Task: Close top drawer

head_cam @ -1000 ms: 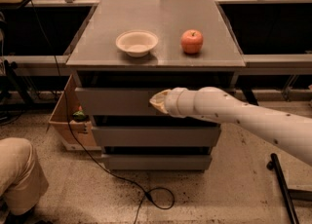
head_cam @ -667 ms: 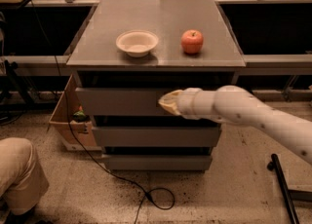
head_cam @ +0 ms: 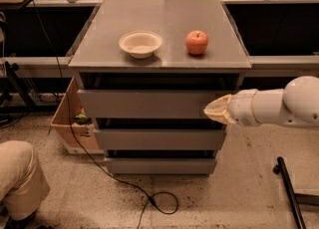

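Note:
The top drawer (head_cam: 144, 103) is the uppermost of three grey drawers in the cabinet, with a plain flat front; it sits close under the cabinet top with a dark gap above it. My gripper (head_cam: 215, 110) is a cream-coloured tip at the end of the white arm, at the right end of the drawer front, at its height. Whether it touches the front I cannot tell.
A white bowl (head_cam: 141, 43) and a red apple (head_cam: 197, 42) stand on the cabinet top (head_cam: 164, 21). A cardboard box (head_cam: 72, 118) sits left of the cabinet. A black cable (head_cam: 149, 200) runs over the floor. A person's knee (head_cam: 20, 180) is at lower left.
My gripper and arm have moved to the right along the top drawer front, from its middle to its right end.

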Robot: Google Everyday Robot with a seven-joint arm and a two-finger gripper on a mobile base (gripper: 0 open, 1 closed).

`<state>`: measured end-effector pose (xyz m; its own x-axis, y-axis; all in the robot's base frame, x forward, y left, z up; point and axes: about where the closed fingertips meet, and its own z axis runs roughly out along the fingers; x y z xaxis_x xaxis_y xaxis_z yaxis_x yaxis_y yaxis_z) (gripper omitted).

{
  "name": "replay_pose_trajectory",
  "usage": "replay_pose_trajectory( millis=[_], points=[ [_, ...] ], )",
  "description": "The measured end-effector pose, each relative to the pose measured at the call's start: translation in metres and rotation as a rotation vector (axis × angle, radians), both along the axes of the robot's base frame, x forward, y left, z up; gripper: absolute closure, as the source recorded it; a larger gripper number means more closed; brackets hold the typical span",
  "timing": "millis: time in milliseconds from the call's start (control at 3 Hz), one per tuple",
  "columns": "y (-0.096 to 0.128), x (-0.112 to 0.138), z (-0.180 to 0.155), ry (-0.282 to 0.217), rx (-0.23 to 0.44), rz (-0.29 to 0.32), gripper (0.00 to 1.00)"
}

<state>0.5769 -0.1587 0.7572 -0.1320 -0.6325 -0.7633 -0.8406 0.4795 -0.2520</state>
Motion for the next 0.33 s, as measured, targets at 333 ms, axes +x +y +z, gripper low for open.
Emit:
replay_pose_trajectory(
  millis=[333],
  points=[
    [0.0066, -0.0194, -0.0079, 0.062, -0.007, 0.057, 1.0]
  ],
)
